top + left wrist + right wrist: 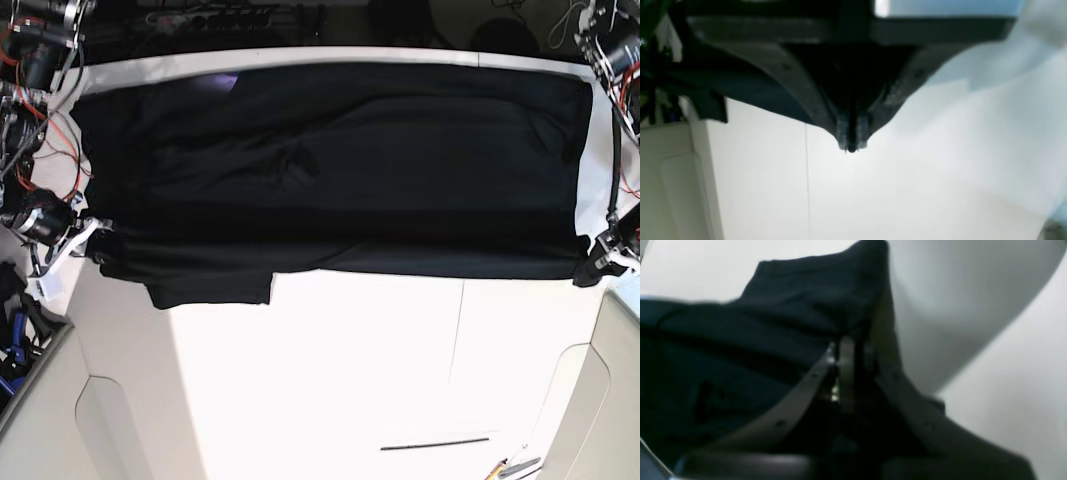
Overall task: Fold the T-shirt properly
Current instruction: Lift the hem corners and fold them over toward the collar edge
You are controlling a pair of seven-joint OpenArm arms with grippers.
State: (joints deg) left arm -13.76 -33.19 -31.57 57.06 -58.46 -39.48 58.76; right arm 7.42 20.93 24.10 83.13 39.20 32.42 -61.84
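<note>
Both grippers pinch the near hem of the T-shirt (pixel 330 170), likely to drag or fold it evenly: right gripper (pixel 95 232) clamped on its left corner, left gripper (pixel 592 262) closed on its right corner. Shirt lies spread, plain black side up, covering the table's (pixel 350 380) far half.

A white surface (pixel 330 370) has a thin seam (pixel 458 340) running down it. Near its front edge lie a dark rod (pixel 435 443) and pens (pixel 515 466). Cables (pixel 230 18) crowd the sides.
</note>
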